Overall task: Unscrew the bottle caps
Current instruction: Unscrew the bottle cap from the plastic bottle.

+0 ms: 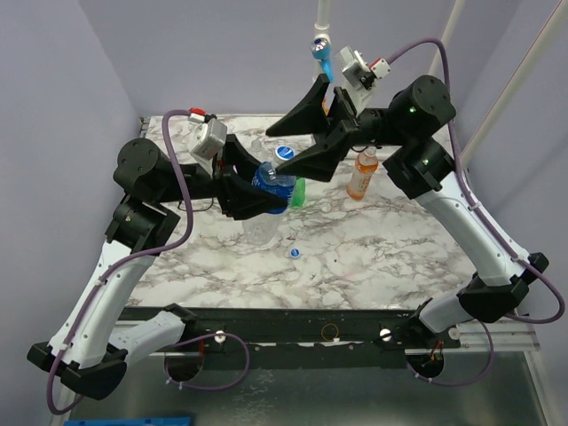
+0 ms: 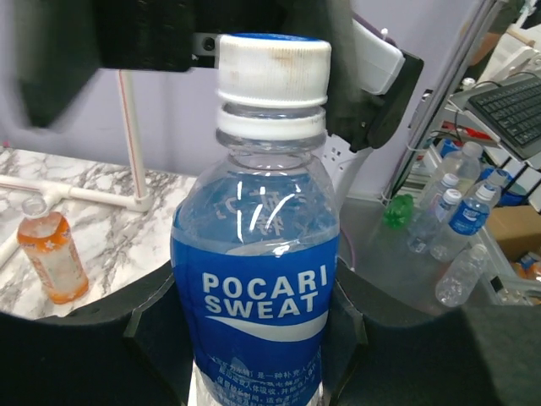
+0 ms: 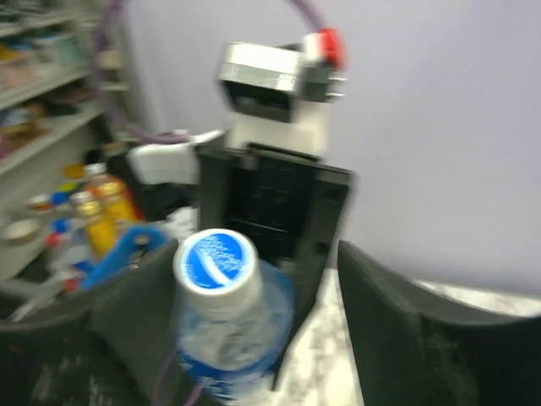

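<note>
My left gripper [image 1: 264, 193] is shut on the clear bottle with the blue label [image 1: 272, 180], holding it above the table. In the left wrist view the bottle [image 2: 258, 279] sits between the black fingers [image 2: 397, 338], and its white cap [image 2: 273, 72] is on. My right gripper [image 1: 277, 153] is open, one finger on each side of that cap [image 1: 285, 152], not closed on it. In the right wrist view the blue-topped cap [image 3: 214, 262] lies nearer the left finger [image 3: 110, 321]. A loose cap [image 1: 295, 252] lies on the marble table.
An orange bottle [image 1: 362, 174] stands at the back right and shows in the left wrist view [image 2: 55, 258]. A green bottle [image 1: 299, 192] lies behind the held one. The held bottle's clear lower end is under the left gripper. A white pipe with a blue fitting [image 1: 321, 55] stands at the rear.
</note>
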